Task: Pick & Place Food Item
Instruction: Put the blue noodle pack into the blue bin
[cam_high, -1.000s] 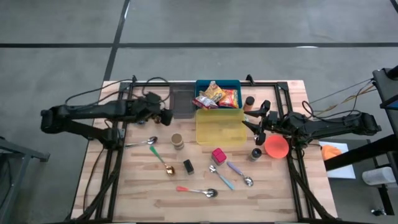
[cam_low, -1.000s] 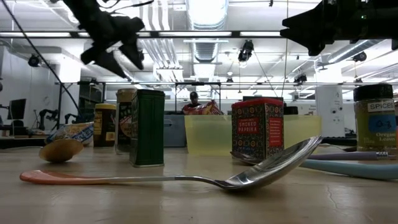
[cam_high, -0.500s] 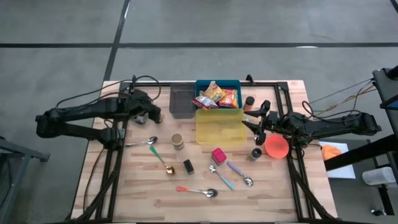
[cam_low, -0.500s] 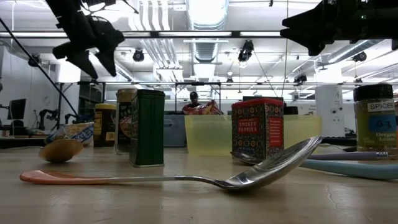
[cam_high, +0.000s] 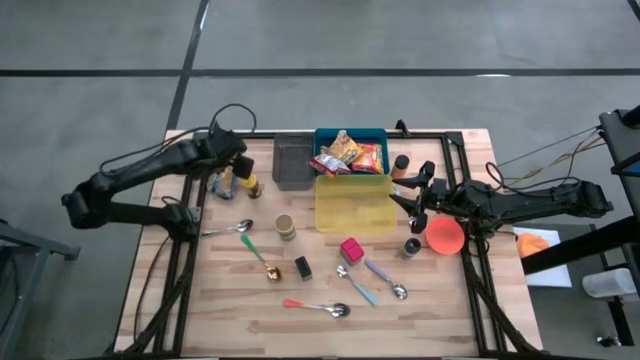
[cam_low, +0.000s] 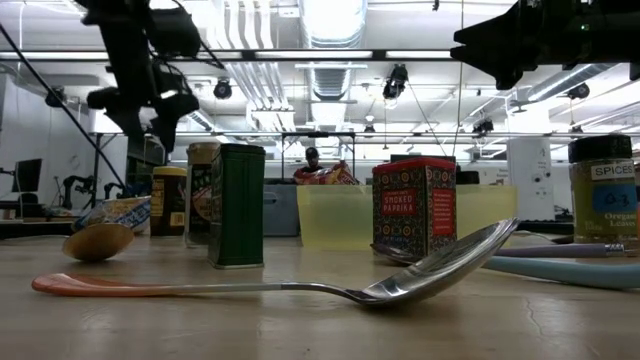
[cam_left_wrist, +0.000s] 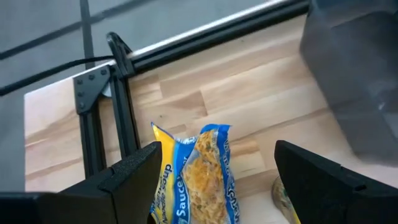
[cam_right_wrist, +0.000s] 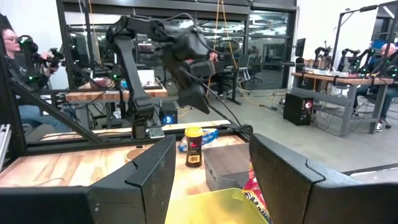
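Observation:
A blue-and-yellow food packet (cam_high: 222, 184) lies flat on the table near its far left corner. It also shows in the left wrist view (cam_left_wrist: 198, 183) and the low view (cam_low: 112, 213). My left gripper (cam_high: 233, 170) hangs open above the packet and slants down at it. Its fingers (cam_left_wrist: 134, 177) stand apart on either side of the packet and do not touch it. My right gripper (cam_high: 414, 195) waits open and level at the right of the yellow tub (cam_high: 352, 222). Nothing is between its fingers (cam_right_wrist: 146, 180).
A small yellow-capped jar (cam_high: 250, 187) stands just right of the packet, and a grey bin (cam_high: 292, 176) stands beyond that. A blue bin (cam_high: 350, 132) holds snack packets. Spice tins (cam_high: 351, 249), several spoons (cam_high: 262, 262) and an orange bowl (cam_high: 445, 236) are spread over the near half. People sit beyond the table.
My left gripper has swung from beside the grey bin toward the table's left and far edges. It has tipped further down and now hangs over the food packet. Its fingers have stayed open.

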